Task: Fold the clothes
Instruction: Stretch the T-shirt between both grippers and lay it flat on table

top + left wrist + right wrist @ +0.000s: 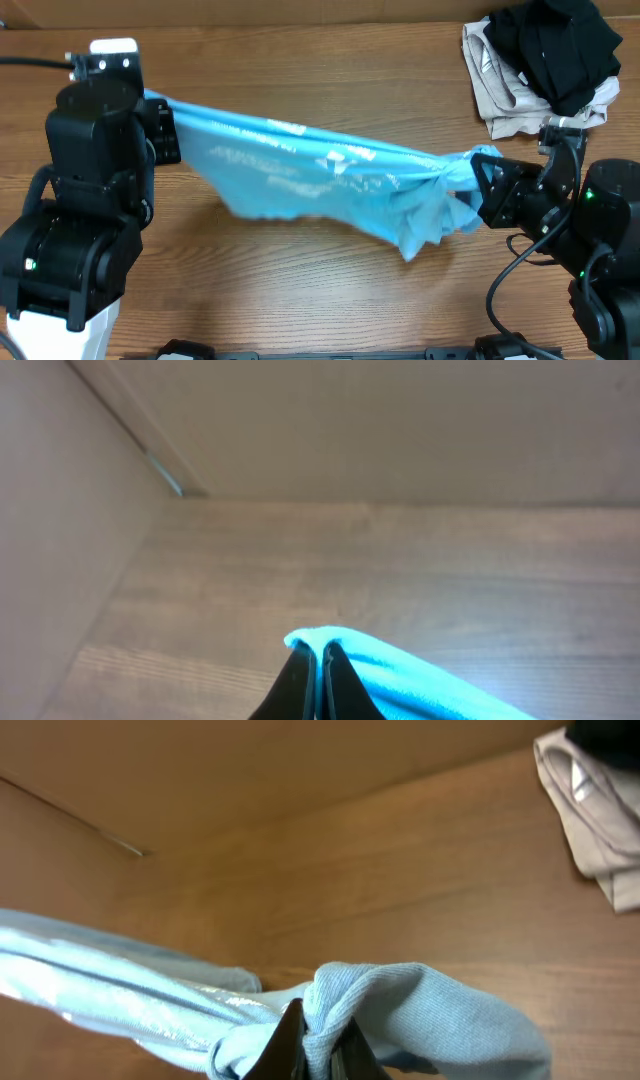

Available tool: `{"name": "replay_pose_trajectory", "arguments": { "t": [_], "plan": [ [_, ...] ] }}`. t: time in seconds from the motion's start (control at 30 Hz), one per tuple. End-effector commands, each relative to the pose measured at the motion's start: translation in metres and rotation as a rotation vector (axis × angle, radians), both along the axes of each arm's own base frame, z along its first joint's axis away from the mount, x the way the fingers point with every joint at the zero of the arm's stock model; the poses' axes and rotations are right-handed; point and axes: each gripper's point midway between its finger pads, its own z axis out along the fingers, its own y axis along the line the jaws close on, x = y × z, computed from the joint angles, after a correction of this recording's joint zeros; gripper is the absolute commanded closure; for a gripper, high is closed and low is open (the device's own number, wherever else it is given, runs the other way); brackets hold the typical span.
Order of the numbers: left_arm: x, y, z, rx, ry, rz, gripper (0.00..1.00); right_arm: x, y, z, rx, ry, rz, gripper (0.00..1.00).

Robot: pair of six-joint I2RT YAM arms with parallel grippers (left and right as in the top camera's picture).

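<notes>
The sky-blue t-shirt (320,165) hangs stretched in the air between my two grippers, above the wooden table, with faint white print on the side facing up. Its lower part sags toward the table near the right end. My left gripper (168,125) is shut on the shirt's left end; in the left wrist view the jaws (322,660) pinch a fold of blue fabric (420,685). My right gripper (478,185) is shut on a bunched right end; in the right wrist view the jaws (322,1038) clamp a gathered wad of fabric (420,1010).
A pile with a black garment (560,45) on a beige-grey garment (500,85) lies at the back right corner; the beige-grey garment also shows in the right wrist view (595,820). A cardboard wall (400,420) stands behind the table.
</notes>
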Motion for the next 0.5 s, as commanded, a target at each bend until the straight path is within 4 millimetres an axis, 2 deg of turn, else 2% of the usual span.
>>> {"name": "replay_pose_trajectory", "arguments": {
  "t": [0.0,0.17,0.23,0.47],
  "plan": [
    [-0.008,0.000,-0.001,-0.066,0.007,0.018,0.96,0.002,-0.006,0.000,-0.023,0.011,-0.026,0.96],
    [0.001,-0.014,-0.040,-0.076,0.172,-0.034,0.96,0.020,-0.005,-0.027,-0.049,0.120,-0.026,0.96],
    [0.008,-0.017,-0.059,-0.068,0.250,-0.038,0.96,0.031,-0.004,-0.044,-0.074,0.179,-0.012,0.96],
    [0.056,-0.030,-0.138,-0.030,0.497,-0.032,0.96,0.090,0.004,-0.137,-0.124,0.455,0.011,0.96]
  ]
}}
